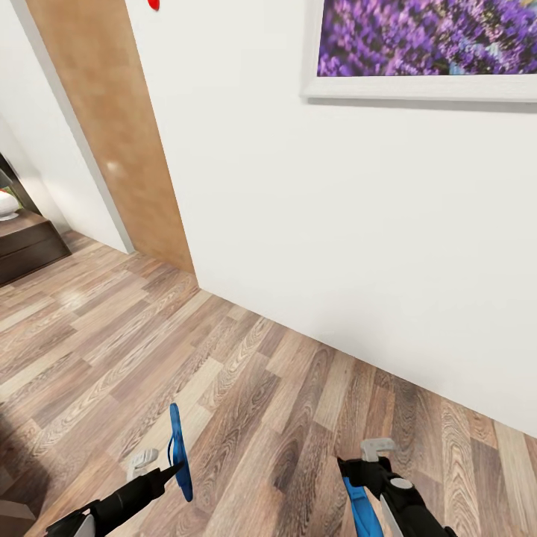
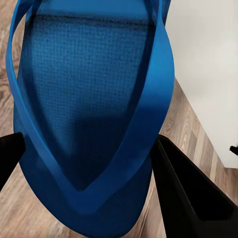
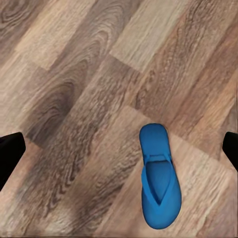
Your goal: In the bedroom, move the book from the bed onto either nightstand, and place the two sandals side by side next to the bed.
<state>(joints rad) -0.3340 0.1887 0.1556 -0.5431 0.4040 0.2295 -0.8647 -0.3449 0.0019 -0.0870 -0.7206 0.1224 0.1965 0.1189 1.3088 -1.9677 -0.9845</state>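
A wood-plank floor meets a white wall bearing a lavender picture, beside a brown door; the left gripper is clamped on one sandal; the right gripper, jaws spread, hangs above the other sandal on the planks.

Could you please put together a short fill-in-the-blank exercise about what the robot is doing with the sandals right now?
1. The left claw grips a sandal whose colour is ____.
2. The other sandal lies flat on the ____ floor.
3. The picture on the white wall shows ____ flowers.
4. The right claw is open, holding ____.

Missing words: blue; wooden; purple; nothing
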